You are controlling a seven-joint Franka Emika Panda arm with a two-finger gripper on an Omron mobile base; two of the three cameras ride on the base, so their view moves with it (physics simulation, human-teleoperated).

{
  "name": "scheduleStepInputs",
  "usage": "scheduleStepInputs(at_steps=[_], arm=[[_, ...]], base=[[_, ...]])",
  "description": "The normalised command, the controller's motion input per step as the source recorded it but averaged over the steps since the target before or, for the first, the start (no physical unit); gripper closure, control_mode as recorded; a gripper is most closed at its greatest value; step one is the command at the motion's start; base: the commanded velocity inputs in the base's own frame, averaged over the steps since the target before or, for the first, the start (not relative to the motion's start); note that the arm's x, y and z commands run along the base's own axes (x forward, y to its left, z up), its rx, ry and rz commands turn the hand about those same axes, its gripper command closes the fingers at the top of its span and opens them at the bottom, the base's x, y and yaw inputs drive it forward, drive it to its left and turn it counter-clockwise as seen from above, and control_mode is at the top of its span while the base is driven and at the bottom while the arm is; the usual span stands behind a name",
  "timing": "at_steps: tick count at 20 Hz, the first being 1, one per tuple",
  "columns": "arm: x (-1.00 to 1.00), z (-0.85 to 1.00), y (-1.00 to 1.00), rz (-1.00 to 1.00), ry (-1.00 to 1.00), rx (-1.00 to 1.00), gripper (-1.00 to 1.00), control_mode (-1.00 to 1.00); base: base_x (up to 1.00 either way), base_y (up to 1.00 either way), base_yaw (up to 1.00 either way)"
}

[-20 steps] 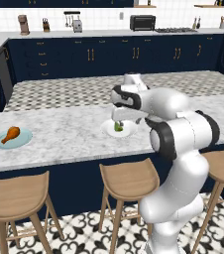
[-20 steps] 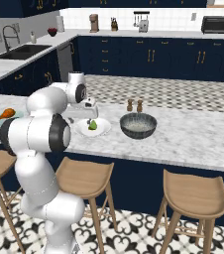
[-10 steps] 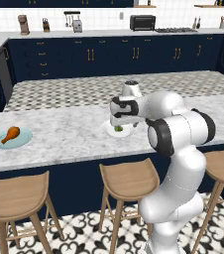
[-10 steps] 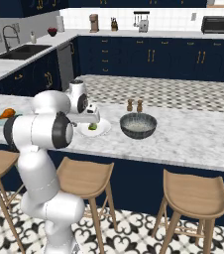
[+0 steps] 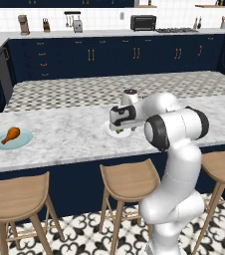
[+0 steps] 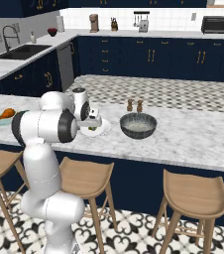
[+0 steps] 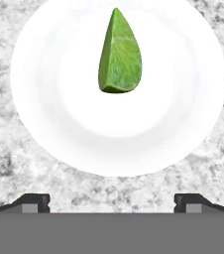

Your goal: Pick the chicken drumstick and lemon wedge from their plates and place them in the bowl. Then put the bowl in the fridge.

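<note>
Marble island counter (image 5: 59,137): lemon wedge (image 7: 119,54) lies on the white plate (image 7: 54,124), off its centre. Gripper (image 7: 112,201) hovers above, spread wide, empty. Wedge probably light, slick-skinned; grasp across its thick middle

Your gripper (image 7: 112,201) hangs wide apart over the white plate (image 7: 49,124), nothing between it and the lemon wedge (image 7: 119,54). Toward the bowl (image 6: 139,125), the surface (image 6: 193,141) is bare; two shakers (image 6: 134,105) stand near the far edge.

Even, bright rendered light, soft shadows, sharp throughout, no glare.
</note>
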Motion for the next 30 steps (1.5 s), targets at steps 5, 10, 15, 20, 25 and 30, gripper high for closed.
scheduleStepInputs(at_steps=[5, 10, 15, 20, 25, 30], arm=[[0.51, -0.23, 0.00, 0.00, -0.03, 0.00, -1.00, -1.00], [0.51, -0.24, 0.03, 0.00, -0.05, 0.00, -1.00, -1.00], [0.42, -0.26, 0.03, 0.00, -0.08, 0.00, -1.00, -1.00], [0.36, -0.34, 0.00, 0.00, -0.11, 0.00, -1.00, -1.00], [0.23, -0.15, 0.00, 0.00, -0.02, 0.00, 1.00, -1.00], [-0.25, 0.00, -0.04, 0.00, 0.00, 0.00, 1.00, -1.00]], base=[[0.00, 0.00, 0.00], [0.00, 0.00, 0.00], [0.00, 0.00, 0.00], [0.00, 0.00, 0.00], [0.00, 0.00, 0.00], [0.00, 0.00, 0.00]])
